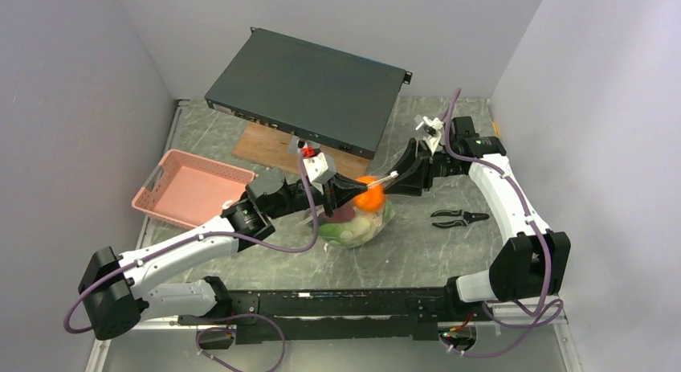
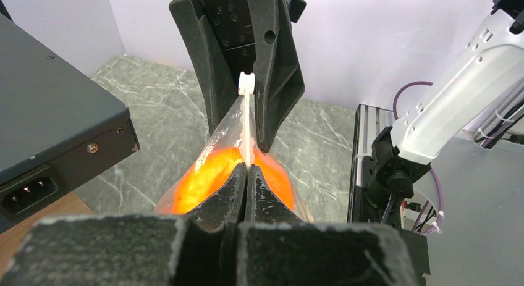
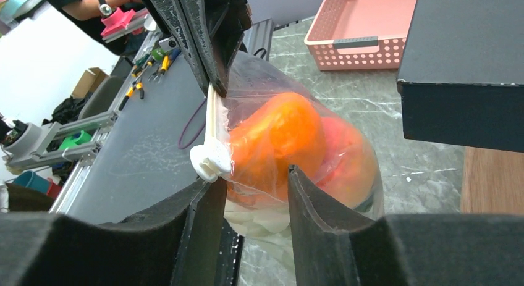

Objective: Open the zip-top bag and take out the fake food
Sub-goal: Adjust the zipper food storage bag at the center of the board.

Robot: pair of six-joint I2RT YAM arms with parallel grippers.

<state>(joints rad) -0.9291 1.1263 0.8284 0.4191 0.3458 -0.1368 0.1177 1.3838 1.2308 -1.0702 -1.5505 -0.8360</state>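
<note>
The zip-top bag (image 1: 363, 227) hangs between both grippers just above the tabletop, stuffed with fake food: an orange ball (image 1: 369, 198), a dark purple piece (image 1: 344, 214) and a pale green head (image 1: 359, 229). My left gripper (image 1: 352, 190) is shut on the zip strip (image 2: 247, 128); its fingers (image 2: 228, 193) meet above the orange glow. My right gripper (image 3: 253, 175) stands with its jaws apart around the bag's end, orange ball (image 3: 278, 138) and red-pink fruit (image 3: 349, 156) bulging between them. The white slider (image 3: 209, 162) rests at its left fingertip, unclamped.
A pink mesh basket (image 1: 193, 187) sits at the left. A flat black device (image 1: 309, 91) lies at the back on a wooden board (image 1: 265, 143). Black pliers (image 1: 458, 218) lie right of the bag. Walls close in on both sides.
</note>
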